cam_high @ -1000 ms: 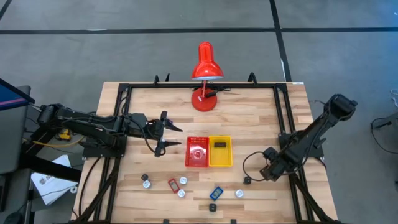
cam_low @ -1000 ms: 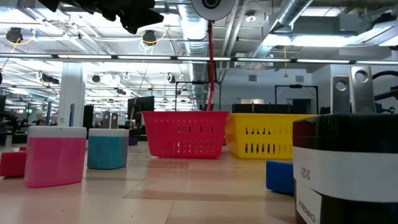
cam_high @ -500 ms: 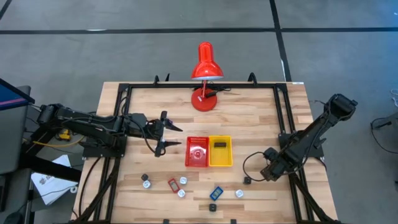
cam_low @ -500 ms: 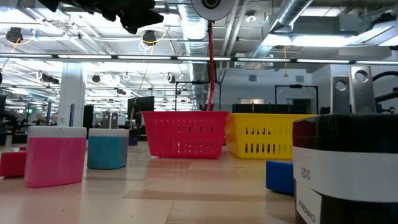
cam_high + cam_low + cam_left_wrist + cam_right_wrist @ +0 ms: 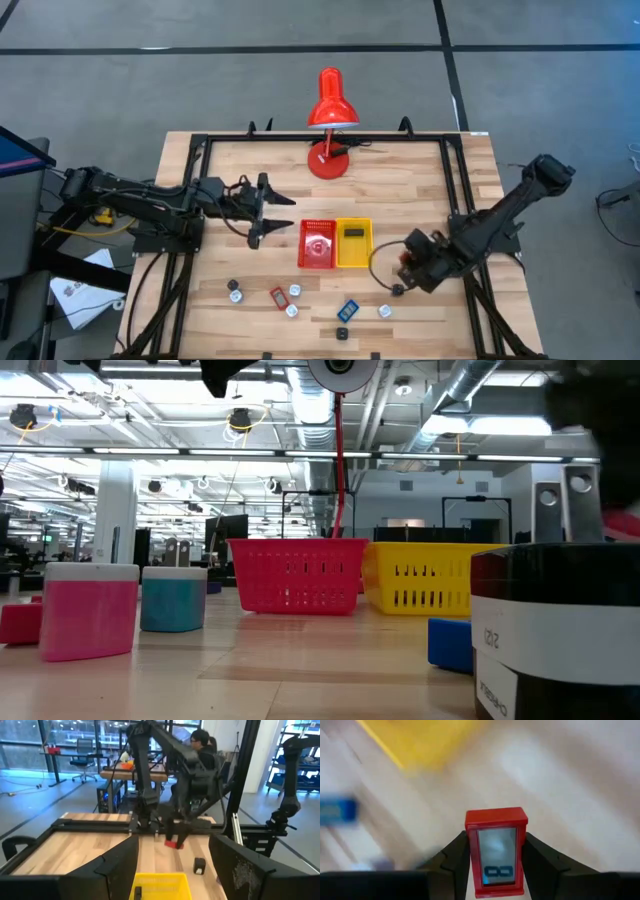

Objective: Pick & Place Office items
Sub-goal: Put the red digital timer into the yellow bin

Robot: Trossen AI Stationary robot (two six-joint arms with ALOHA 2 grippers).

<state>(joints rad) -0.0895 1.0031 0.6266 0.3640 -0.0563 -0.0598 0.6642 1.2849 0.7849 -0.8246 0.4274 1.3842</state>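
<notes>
From above, the left gripper [image 5: 283, 214] hovered with its fingers spread just left of the red tray [image 5: 318, 243], which sat touching the yellow tray [image 5: 354, 244]. The right gripper [image 5: 403, 268] was right of the yellow tray, pinching a red flat item [image 5: 404, 266]. A black knob piece [image 5: 397, 290] lay just nearer. More office items lay in a near row: white knobs [image 5: 236, 296], a red rectangle [image 5: 278, 296], a blue rectangle [image 5: 348, 310]. The red lamp [image 5: 330, 100] stood at the far edge.

At table height, a pink block [image 5: 88, 610] and a teal one [image 5: 173, 598] stood left, both trays behind.

The left wrist view showed the right arm holding the red item [image 5: 174, 843] above the wood.

In the right wrist view, the fingers [image 5: 456, 854] clamped the red flat item [image 5: 496, 851] on both sides.
</notes>
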